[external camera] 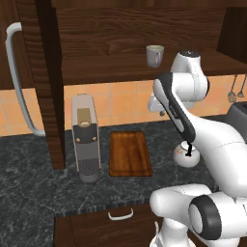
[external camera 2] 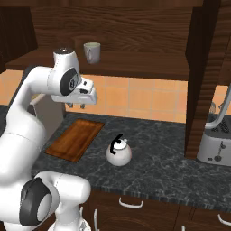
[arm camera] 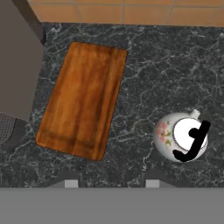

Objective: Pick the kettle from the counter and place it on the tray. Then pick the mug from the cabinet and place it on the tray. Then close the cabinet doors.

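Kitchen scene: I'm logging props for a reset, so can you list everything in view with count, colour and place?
kettle: one, white with black handle, on the counter right of the tray
tray: one, reddish-brown wood, bare, on the counter
mug: one, pale grey, on the cabinet shelf
cabinet doors: two, dark brown, open, silver bar handle on the left one
cabinet: one, dark brown, above the counter
counter: one, dark marbled stone
coffee machine: one, grey, left of the tray
toaster: one, silver, far right of the counter
utensils: two, hanging on the tiled wall at right
drawer: wooden, below the counter
gripper: one, open, empty, above the counter
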